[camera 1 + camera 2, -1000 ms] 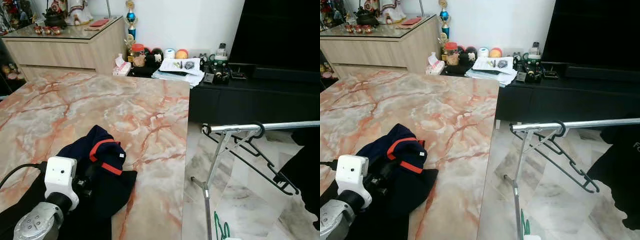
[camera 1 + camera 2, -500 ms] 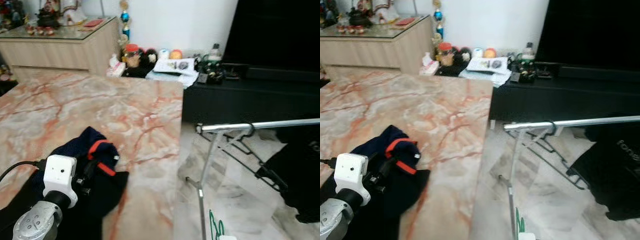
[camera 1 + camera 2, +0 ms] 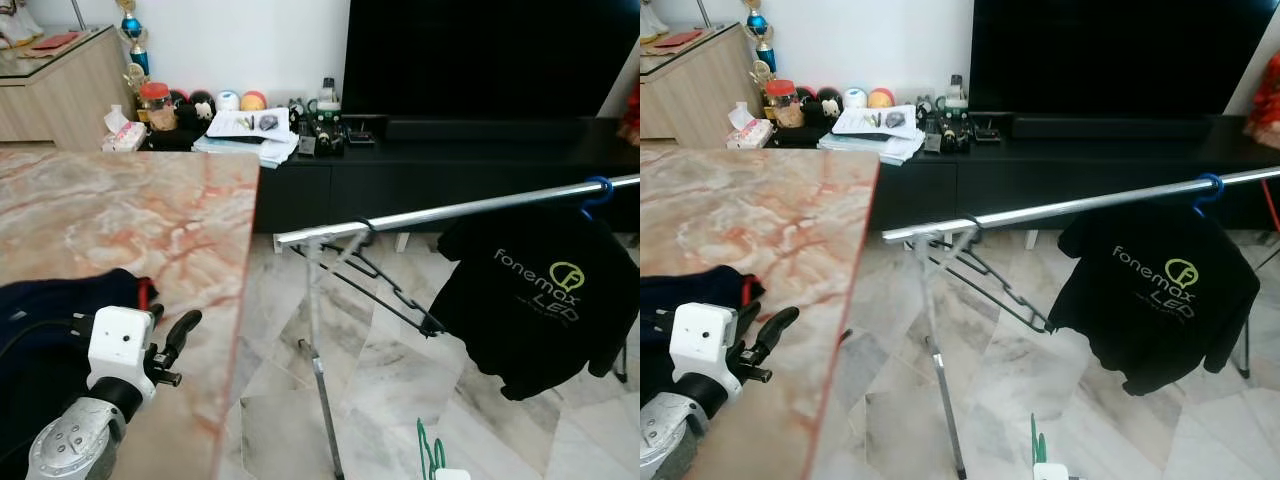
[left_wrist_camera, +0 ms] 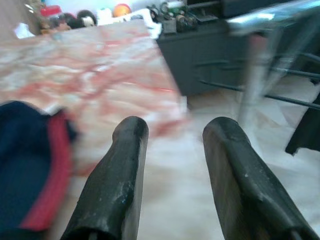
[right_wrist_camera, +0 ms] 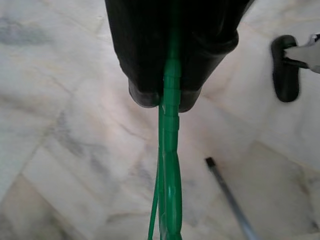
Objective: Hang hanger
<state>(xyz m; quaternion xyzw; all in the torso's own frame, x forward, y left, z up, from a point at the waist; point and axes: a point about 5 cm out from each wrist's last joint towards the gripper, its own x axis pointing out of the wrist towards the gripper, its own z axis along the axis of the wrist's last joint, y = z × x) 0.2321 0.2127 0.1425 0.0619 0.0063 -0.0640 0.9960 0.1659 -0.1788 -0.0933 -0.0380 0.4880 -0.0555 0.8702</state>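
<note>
**Hanger clamped in right gripper, rail ahead**

Hanger [image 5: 169,165] — thin, green plastic — is pinched between the two black fingers of the right gripper [image 5: 170,97], which are closed tight on it so that it runs straight out past their tips, over the pale marble floor [image 5: 65,150]. In the head view only a small green piece of it shows at the lower edge of the scene [image 3: 430,455], low and in front of the drying rack.

The left gripper [image 4: 172,145] hovers over the marble table [image 3: 130,215] with its jaws apart and nothing between them. Beyond the tips lies the orange-veined tabletop up to its edge; to one side of the fingers [image 4: 120,170] sits a dark blue garment [image 3: 45,310] with red trim, near but not touched. The white wrist camera block [image 3: 120,340] sits just behind that gripper.

Past the table edge a silver rail [image 3: 450,212] runs across the scene, well ahead of both sets of jaws. A black T-shirt [image 3: 530,290] with printed lettering hangs from it on a blue hook [image 3: 597,186] near its far right end. An empty black hanger [image 3: 385,290] hangs near the rail's left end, tilted, by the rack's upright leg [image 3: 320,380]. Behind stand a low black cabinet [image 3: 470,150] and a dark screen [image 3: 480,55], with papers [image 3: 245,125] and small clutter on the cabinet top.
</note>
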